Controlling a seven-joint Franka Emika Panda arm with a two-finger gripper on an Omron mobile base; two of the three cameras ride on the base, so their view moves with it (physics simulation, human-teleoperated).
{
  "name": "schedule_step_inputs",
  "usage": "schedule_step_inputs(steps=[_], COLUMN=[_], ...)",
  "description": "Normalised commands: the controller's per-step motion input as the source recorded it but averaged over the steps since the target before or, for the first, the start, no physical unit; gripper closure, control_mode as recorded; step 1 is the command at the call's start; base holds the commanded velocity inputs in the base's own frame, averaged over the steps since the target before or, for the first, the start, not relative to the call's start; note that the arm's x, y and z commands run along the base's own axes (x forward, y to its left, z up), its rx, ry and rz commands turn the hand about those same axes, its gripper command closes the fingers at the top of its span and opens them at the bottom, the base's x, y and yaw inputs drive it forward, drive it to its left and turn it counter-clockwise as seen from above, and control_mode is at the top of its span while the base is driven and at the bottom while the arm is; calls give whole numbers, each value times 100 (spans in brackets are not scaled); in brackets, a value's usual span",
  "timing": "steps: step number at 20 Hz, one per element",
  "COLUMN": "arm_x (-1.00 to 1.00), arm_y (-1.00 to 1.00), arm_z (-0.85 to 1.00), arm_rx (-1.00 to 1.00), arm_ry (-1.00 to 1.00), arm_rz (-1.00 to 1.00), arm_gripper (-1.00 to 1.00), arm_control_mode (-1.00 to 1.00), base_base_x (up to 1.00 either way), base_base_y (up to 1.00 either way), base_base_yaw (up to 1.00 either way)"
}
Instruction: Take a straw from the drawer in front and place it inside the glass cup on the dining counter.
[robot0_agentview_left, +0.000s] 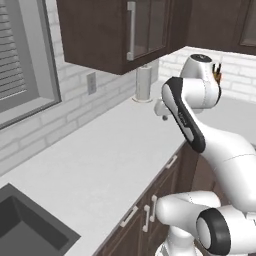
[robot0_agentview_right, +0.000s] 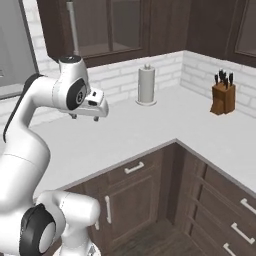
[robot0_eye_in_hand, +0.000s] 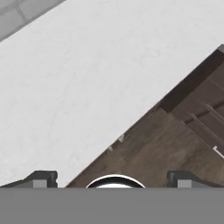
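Hovering gripper (robot0_agentview_right: 92, 116) over the white counter (robot0_agentview_right: 150, 125), jaws wide apart, holding nothing; drawer (robot0_agentview_right: 134, 168) front looks closed, so I can't see inside.

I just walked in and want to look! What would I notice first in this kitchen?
First, the big white robot arm rising over the white wall counter, its gripper open and holding nothing. Next, a paper towel roll stands by the brick wall, and a knife block sits in the corner. Below are closed dark wood drawers.
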Motion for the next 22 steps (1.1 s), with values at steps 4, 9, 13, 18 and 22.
schedule_step_inputs(steps=[4, 9, 13, 18, 22], arm_x=[0, 0, 0, 0, -1], arm_y=[0, 0, 0, 2, -62], arm_z=[0, 0, 0, -46, -100], arm_rx=[0, 0, 0, 2, 11], arm_ry=[0, 0, 0, -2, -22], arm_rz=[0, 0, 0, -4, -7], arm_gripper=[-100, -100, -100, -100, -100], arm_control_mode=[100, 100, 100, -100, -100], base_base_x=[2, 0, 0, 0, 0], base_base_y=[50, 47, 45, 13, 0], base_base_yaw=[-15, -14, -8, -3, 0])
